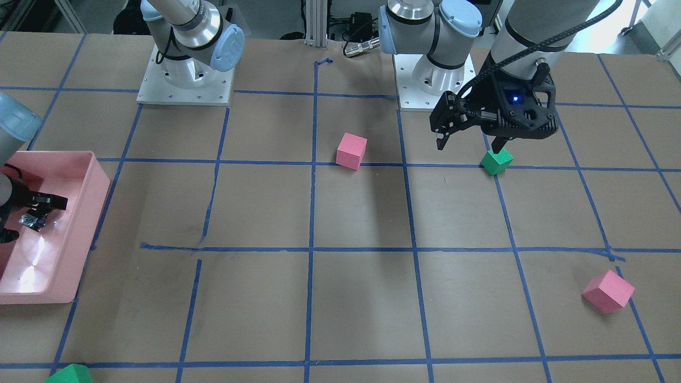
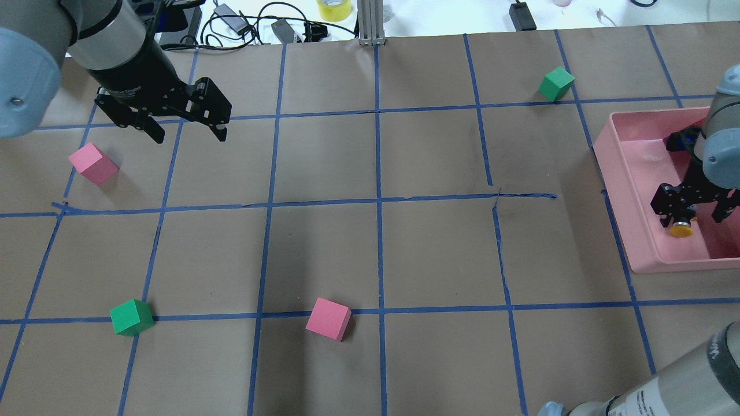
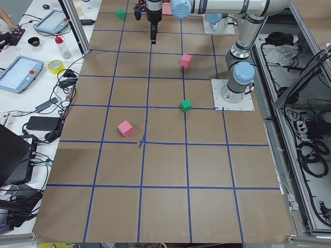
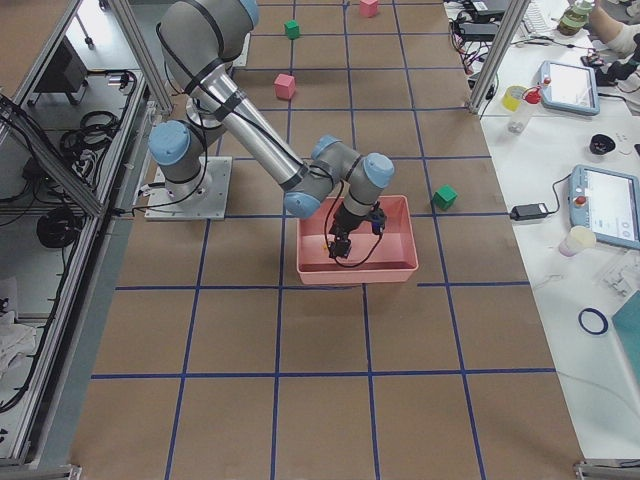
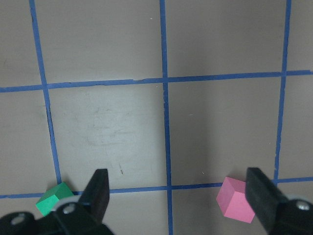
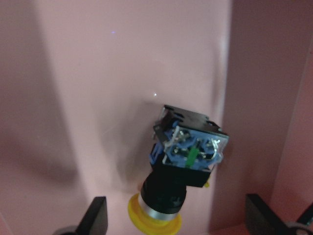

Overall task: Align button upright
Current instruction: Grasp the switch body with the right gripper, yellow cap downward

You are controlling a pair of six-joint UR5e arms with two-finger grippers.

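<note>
**Button on its side, between spread jaws**

Button (image 6: 188,161) tipped over on pink bin (image 2: 617,190) floor, yellow cap away from wrist camera, terminal block facing up. Right gripper (image 2: 692,218) wide open, 2 fingers flanking it, not touching. Left gripper (image 5: 177,174) spread too, above bare table. Lettering on right arm (image 2: 665,381) too small to read.

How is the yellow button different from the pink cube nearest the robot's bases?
The button lies tipped over inside the pink tray, between the right gripper's open jaws; the pink cube sits flat on the table with no gripper around it. The button has a yellow cap, black neck and boxy base; the cube is one plain pink block. Neither is held.
</note>
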